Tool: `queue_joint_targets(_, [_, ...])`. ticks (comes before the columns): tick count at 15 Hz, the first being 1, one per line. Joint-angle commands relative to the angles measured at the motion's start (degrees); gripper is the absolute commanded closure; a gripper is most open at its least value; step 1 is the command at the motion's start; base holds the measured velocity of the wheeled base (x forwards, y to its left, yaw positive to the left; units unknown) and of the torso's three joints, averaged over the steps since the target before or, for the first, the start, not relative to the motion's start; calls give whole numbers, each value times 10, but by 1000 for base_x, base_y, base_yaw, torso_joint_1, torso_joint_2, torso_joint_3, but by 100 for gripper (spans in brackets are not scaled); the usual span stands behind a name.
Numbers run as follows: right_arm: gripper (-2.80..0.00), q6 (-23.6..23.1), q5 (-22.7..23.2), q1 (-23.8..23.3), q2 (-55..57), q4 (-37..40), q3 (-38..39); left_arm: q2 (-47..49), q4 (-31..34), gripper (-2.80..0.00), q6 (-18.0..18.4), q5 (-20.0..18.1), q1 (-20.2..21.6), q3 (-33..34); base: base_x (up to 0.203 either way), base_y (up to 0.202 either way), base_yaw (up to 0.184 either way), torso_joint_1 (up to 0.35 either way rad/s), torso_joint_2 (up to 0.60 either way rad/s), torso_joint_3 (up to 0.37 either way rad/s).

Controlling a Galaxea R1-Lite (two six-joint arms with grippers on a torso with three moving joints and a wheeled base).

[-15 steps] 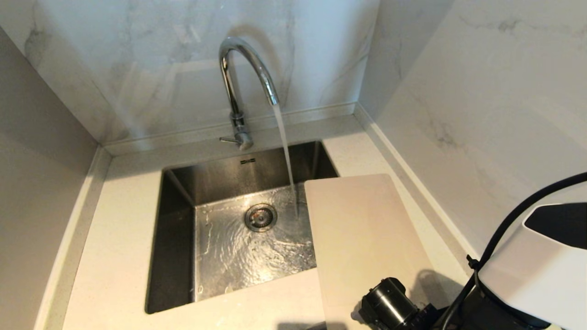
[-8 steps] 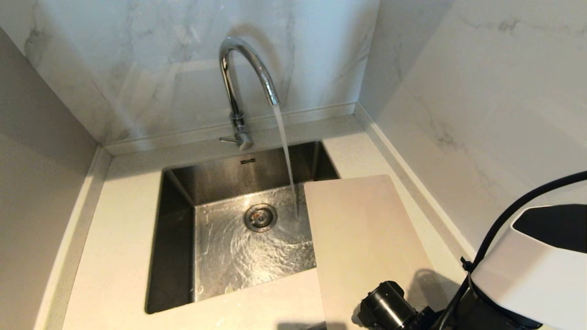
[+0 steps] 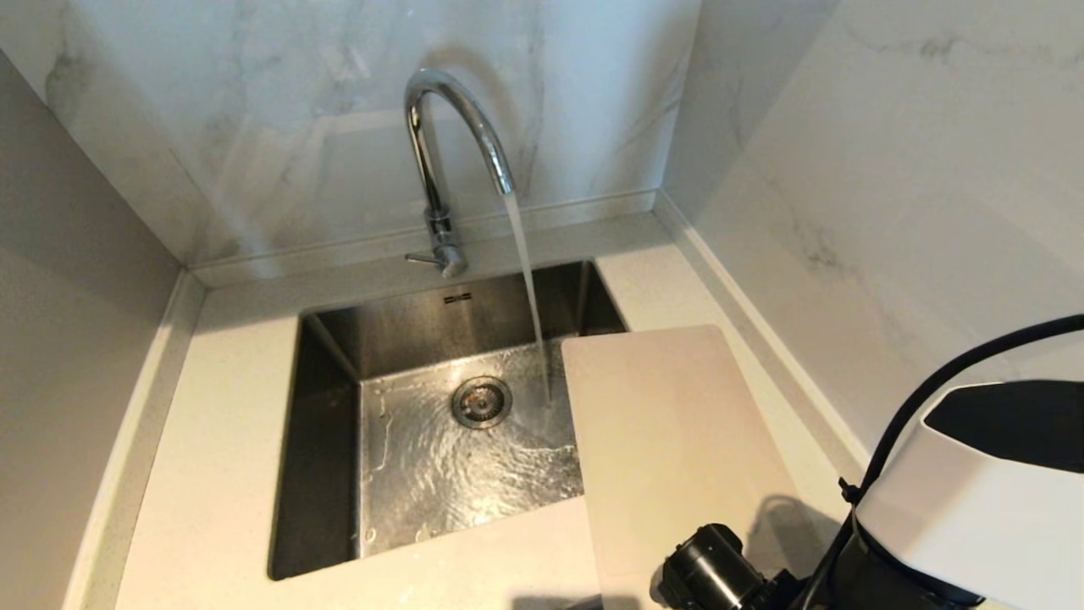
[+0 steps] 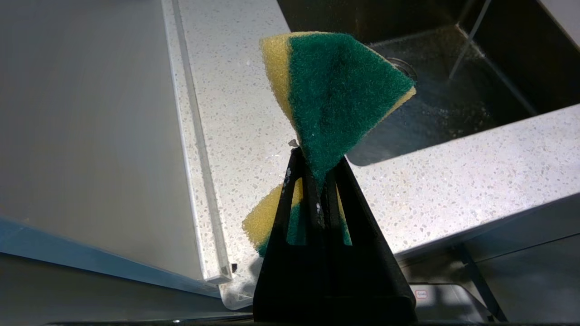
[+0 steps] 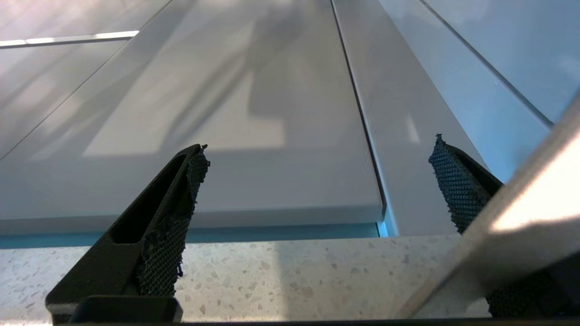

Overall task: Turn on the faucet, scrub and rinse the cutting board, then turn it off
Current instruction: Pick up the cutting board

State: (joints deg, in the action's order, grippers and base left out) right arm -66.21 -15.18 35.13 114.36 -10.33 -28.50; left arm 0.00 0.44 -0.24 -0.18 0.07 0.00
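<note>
The chrome faucet (image 3: 436, 152) stands behind the sink, and a stream of water (image 3: 529, 296) runs from its spout into the basin. The cream cutting board (image 3: 669, 440) lies flat on the counter to the right, with its left edge overhanging the sink. My right arm (image 3: 974, 508) is at its near end, with the fingers below the head view's edge. In the right wrist view my right gripper (image 5: 317, 167) stands wide open and empty over the speckled counter. My left gripper (image 4: 317, 158) is shut on a green and yellow sponge (image 4: 340, 90) near the sink's front left corner.
The steel sink (image 3: 330, 407) has a drain (image 3: 481, 401) and rippling water on its floor. Marble walls (image 3: 847, 169) close in the back and right. Speckled counter (image 3: 212, 440) runs left of the sink. A pale slanted edge (image 5: 521, 235) crosses in front of one right finger.
The right arm has edged slightly left and lower in the head view. The water keeps running, and the board has hardly moved.
</note>
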Motion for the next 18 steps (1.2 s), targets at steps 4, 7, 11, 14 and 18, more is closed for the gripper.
queue_joint_targets(4, [-280, -10, 0, 0, 6, -2, -1, -1, 0, 0, 0, 0, 0, 2, 0, 0, 0, 0, 0, 0])
queue_joint_targets(7, [-280, -9, 0, 0, -6, -2, -1, -1, 0, 0, 0, 0, 0, 2, 0, 0, 0, 0, 0, 0])
queue_joint_targets(11, [-280, -5, -1, -1, -2, -26, -9, -1, 0, 0, 0, 0, 0, 2, 0, 0, 0, 0, 0, 0])
queue_joint_targets(14, [-280, -6, 0, 0, -1, -26, -7, -2, 0, 0, 0, 0, 0, 2, 0, 0, 0, 0, 0, 0])
queue_joint_targets(18, [-280, -7, 1, -1, 5, -29, -6, -1, 0, 0, 0, 0, 0, 2, 0, 0, 0, 0, 0, 0])
